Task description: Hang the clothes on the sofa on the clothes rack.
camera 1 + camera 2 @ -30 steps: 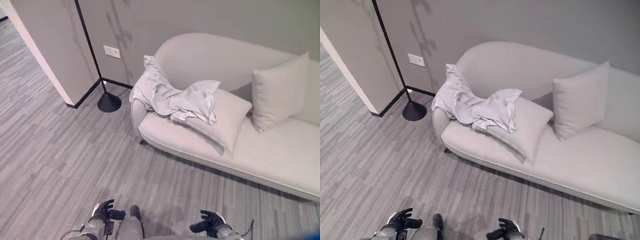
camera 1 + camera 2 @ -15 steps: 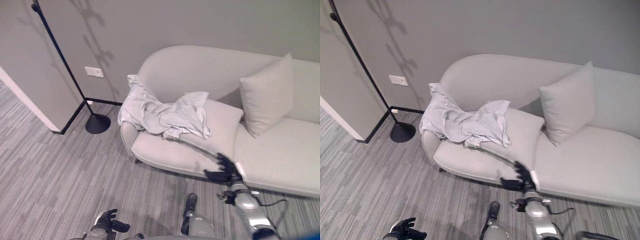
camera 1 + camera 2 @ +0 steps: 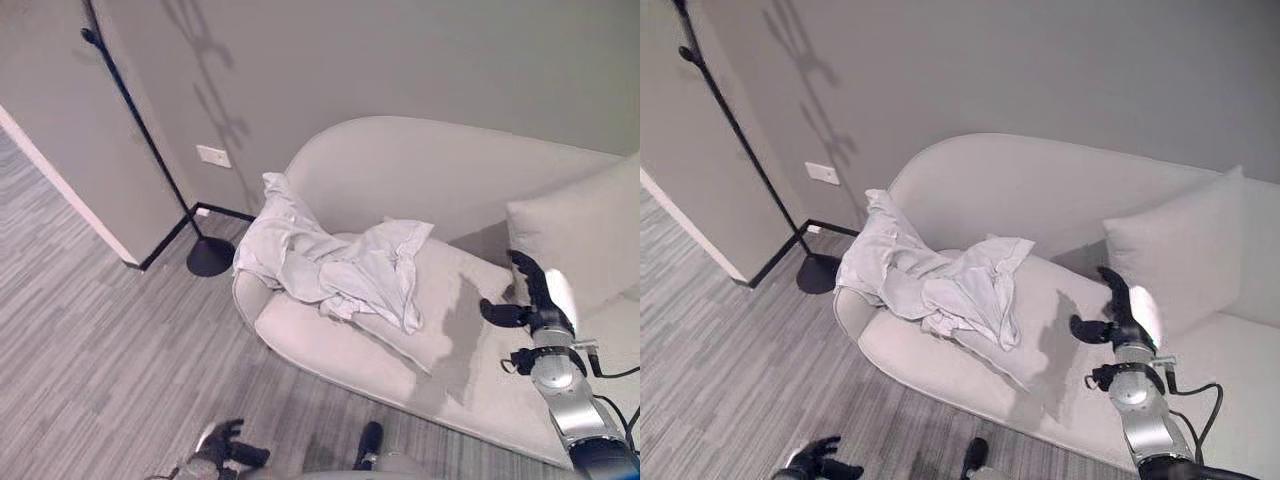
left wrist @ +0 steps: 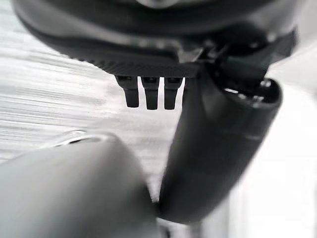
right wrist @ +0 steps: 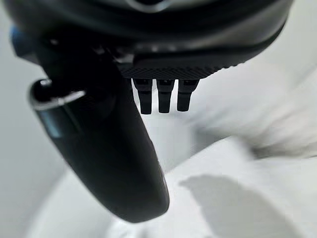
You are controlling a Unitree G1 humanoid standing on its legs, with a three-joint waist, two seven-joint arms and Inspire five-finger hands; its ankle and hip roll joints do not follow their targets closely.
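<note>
The right hand (image 3: pixel 528 300) is raised at the right edge of the frame, over the sofa seat, its fingers (image 3: pixel 524 268) straight and spread with the thumb standing out to the side; it holds nothing and touches nothing. In its own wrist view the fingers (image 5: pixel 159 94) point out straight over the pale cushion. The left hand (image 3: pixel 228 447) hangs low at the bottom left of the frame, above the floor (image 3: pixel 110 330); its fingers look loosely bent around nothing, and the wrist view shows them (image 4: pixel 148 91) as short stubs pointing at the striped floor.

Past the right hand, in the middle of the frame, the clothes (image 3: pixel 335 265) lie in a crumpled white heap on the left end of the sofa (image 3: pixel 420 180). One part is draped over the sofa's rounded left arm and hangs down its outer side; the rest spreads rightward onto a flat cushion (image 3: pixel 450 300) lying on the seat. The right hand is well apart from the heap, with the bare cushion between them. A second cushion (image 3: pixel 580 225) leans upright against the sofa back at the right edge, just behind the right hand.

Farther off, at upper left, the clothes rack (image 3: pixel 135 115) stands as a thin black pole, tilted in the view, on a round black base (image 3: pixel 210 257) near the wall corner, just beside the sofa's left end. A white wall socket (image 3: pixel 212 156) sits on the grey wall (image 3: pixel 400 60) between pole and sofa.
</note>
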